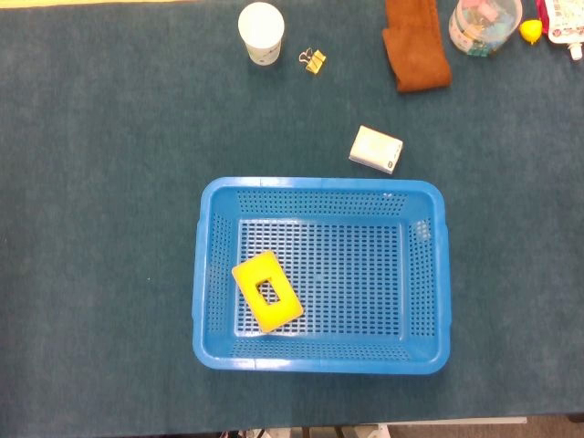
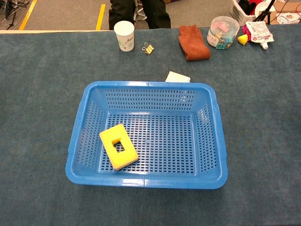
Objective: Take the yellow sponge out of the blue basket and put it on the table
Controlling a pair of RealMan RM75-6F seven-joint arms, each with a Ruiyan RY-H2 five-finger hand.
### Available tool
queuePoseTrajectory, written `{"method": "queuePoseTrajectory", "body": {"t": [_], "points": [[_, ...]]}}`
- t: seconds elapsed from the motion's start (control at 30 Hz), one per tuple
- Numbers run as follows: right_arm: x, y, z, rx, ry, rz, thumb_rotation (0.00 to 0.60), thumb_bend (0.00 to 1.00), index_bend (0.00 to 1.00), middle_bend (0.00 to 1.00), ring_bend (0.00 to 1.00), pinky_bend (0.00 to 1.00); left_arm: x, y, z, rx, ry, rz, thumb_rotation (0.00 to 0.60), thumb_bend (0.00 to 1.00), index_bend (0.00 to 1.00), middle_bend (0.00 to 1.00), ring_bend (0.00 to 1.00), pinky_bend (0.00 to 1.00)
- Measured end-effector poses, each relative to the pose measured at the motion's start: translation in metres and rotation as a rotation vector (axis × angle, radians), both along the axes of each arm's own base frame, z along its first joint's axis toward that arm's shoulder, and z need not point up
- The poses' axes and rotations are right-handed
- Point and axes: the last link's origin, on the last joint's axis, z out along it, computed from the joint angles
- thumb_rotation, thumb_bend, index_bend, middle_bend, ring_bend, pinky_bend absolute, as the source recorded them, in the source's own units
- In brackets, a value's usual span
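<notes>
Although I look in both the head view and the chest view, neither robot hand appears, so I cannot tell how far the fingers are open or if they hold anything. For this reason I cannot give places measured from the fingers, and I describe the things by each other.

The yellow sponge (image 1: 266, 292) (image 2: 119, 146) lies flat on the floor of the blue basket (image 1: 321, 187) (image 2: 149, 86), in the near left corner, close to the left wall. It has a rectangular hole in its middle and sits turned at an angle to the basket walls. Nothing touches it from above.

The basket stands on the table (image 1: 91, 228) (image 2: 37, 94), which has a dark teal cover. Just beyond the far rim of the basket lies a small white box (image 1: 375, 149) (image 2: 177, 76); in the chest view the rim hides part of it.

Well apart, along the far edge of the table, stands a white paper cup (image 1: 262, 34) (image 2: 124, 35), and just beside it on its right lies a yellow binder clip (image 1: 314, 61) (image 2: 148, 48). Further right lies a folded brown cloth (image 1: 415, 41) (image 2: 193, 41), then a clear round container (image 1: 484, 26) (image 2: 223, 32) with coloured small things inside. A small yellow object (image 1: 532, 31) (image 2: 242, 39) and a white packet (image 1: 561, 23) (image 2: 257, 32) lie at the far right corner.
</notes>
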Motion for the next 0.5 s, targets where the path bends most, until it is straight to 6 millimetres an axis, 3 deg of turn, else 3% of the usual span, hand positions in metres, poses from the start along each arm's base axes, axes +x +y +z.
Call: {"method": "queuePoseTrajectory", "body": {"t": [0.3,0.5], "points": [[0.006,-0.003,-0.006,0.038,-0.013,0.022,0.600,0.19,0.15,0.29,0.13,0.32,0.000,0.002,-0.001,0.003,0.000,0.001,0.600,0.23,0.33,0.32,0.23,0.24],[0.021,-0.009,-0.017,0.135,-0.045,0.098,0.600,0.19,0.16,0.29,0.13,0.32,0.002,0.000,-0.001,-0.001,-0.005,0.003,0.600,0.23,0.33,0.32,0.23,0.24]]}}
